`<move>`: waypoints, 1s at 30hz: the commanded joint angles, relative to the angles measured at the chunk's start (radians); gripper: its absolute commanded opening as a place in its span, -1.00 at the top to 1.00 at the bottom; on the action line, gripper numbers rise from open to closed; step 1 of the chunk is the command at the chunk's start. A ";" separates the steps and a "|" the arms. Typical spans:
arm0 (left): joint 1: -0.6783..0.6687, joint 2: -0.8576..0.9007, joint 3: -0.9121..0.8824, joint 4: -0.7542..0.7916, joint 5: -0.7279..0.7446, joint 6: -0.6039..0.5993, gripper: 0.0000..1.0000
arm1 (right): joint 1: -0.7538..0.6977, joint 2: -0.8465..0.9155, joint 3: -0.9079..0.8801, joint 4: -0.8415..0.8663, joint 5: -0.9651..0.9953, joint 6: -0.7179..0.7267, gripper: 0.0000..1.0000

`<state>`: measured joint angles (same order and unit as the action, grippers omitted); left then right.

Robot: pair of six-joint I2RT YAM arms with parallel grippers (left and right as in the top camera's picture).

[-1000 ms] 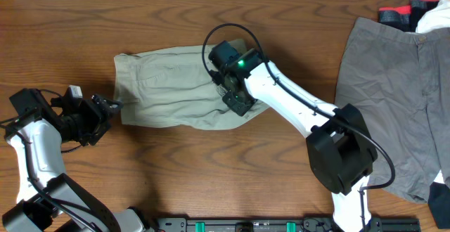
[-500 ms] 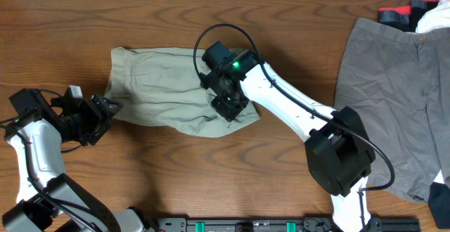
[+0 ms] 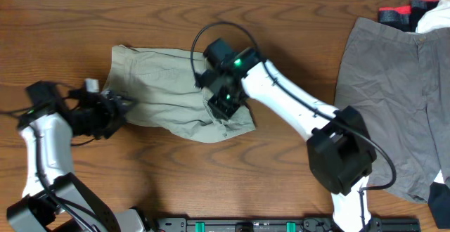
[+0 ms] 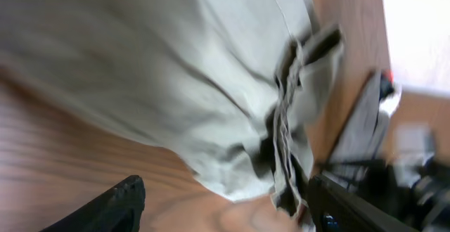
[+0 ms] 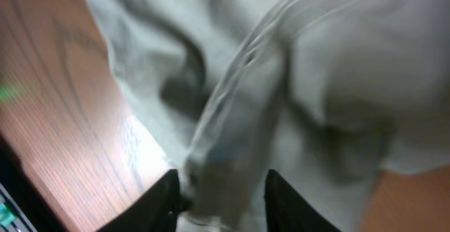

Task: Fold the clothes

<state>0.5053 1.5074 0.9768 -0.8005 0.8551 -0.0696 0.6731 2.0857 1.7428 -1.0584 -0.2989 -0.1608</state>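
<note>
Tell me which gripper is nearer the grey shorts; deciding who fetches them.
Right. The right gripper is on the khaki shorts, left of the grey shorts; the left gripper is farther left.

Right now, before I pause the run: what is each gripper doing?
Left gripper: open, empty.
Right gripper: opening, releasing the khaki shorts.
</note>
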 commanded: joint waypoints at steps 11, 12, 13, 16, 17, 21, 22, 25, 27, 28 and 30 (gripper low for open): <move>-0.430 -0.002 0.005 0.023 -0.125 -0.077 -0.34 | -0.279 0.001 0.055 0.168 -0.087 0.201 0.81; -0.473 -0.002 0.005 0.027 -0.182 -0.089 -0.34 | -0.279 0.011 0.054 0.165 -0.085 0.200 0.81; -0.511 -0.002 0.005 0.035 -0.228 -0.090 -0.34 | -0.279 0.018 0.054 0.161 -0.086 0.201 0.83; -0.629 -0.002 0.005 0.074 -0.388 -0.093 -0.35 | -0.276 0.050 0.054 0.168 -0.087 0.201 0.82; -0.668 -0.002 0.005 0.092 -0.426 -0.094 -0.36 | -0.275 0.059 0.054 0.175 -0.089 0.201 0.81; -0.789 0.003 0.005 0.161 -0.554 -0.147 -0.40 | -0.272 0.090 0.054 0.228 -0.155 0.189 0.72; -0.808 0.006 0.005 0.175 -0.575 -0.172 -0.52 | -0.272 0.094 0.054 0.238 -0.172 0.190 0.71; -0.854 0.023 0.005 0.201 -0.574 -0.313 -0.55 | -0.267 0.109 0.054 0.248 -0.180 0.190 0.70; -0.871 0.038 0.005 0.201 -0.518 -0.401 -0.62 | -0.264 0.115 0.054 0.247 -0.180 0.190 0.70; -0.871 0.045 0.005 0.206 -0.462 -0.444 -0.63 | -0.263 0.116 0.054 0.248 -0.180 0.190 0.70; -0.871 0.061 0.005 0.235 -0.335 -0.492 -0.64 | -0.260 0.116 0.054 0.250 -0.174 0.190 0.70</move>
<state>-0.3641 1.5444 0.9768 -0.5831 0.3973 -0.4122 0.3985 2.1868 1.7813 -0.8131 -0.4503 0.0227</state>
